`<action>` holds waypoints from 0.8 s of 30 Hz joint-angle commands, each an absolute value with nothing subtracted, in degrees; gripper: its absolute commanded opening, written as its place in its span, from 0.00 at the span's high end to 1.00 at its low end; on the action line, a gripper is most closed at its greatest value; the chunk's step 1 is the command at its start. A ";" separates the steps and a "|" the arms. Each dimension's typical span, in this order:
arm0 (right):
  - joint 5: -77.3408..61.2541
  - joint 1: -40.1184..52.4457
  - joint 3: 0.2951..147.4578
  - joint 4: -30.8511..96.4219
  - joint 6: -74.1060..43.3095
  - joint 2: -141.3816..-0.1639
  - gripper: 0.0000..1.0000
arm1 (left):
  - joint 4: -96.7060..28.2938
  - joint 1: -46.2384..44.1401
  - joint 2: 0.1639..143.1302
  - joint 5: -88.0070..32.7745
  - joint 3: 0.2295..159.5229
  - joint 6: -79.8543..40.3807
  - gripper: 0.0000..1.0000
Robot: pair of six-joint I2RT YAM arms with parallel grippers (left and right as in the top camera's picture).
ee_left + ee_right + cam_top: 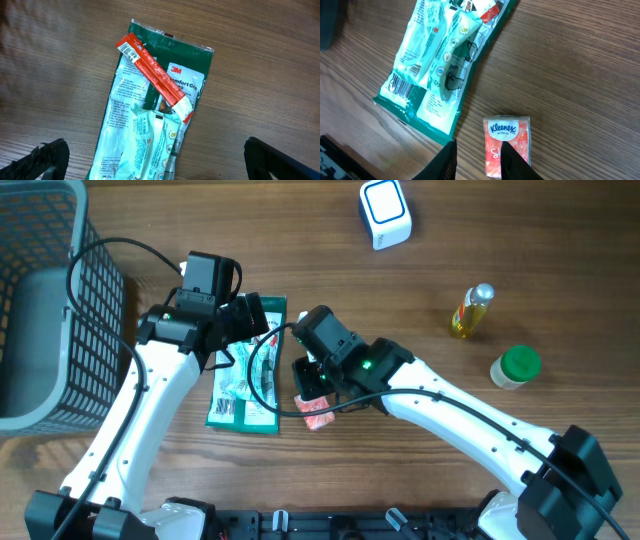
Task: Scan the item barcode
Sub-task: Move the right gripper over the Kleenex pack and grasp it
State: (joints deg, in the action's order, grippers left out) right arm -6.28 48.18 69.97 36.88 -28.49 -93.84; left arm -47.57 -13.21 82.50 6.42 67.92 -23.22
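- Right wrist view: the tissue pack [507,145] lies flat on the tabletop [580,75], near the green package [435,65], its lower end cut off by the frame
- Right hand [479,150] hangs over the pack, fingers narrowly apart, one covering its edge; whether it grips, I cannot tell
- Overhead, that arm hides only a small part of the pack
- Left hand [155,150] spreads wide above the package, holding nothing
- Basket [100,300], cut by the left edge, shows only grey floor
- Scanner [385,213], bottle [472,310] and jar [515,366] stand well apart

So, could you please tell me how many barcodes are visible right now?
2: one at the upper end of the red strip, one at a corner of the green packet. Others may face down.
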 commanded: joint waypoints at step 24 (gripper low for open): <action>-6.42 48.21 69.63 34.15 -28.45 -108.60 0.66 | -47.42 -12.99 82.28 7.16 68.69 -22.74 0.00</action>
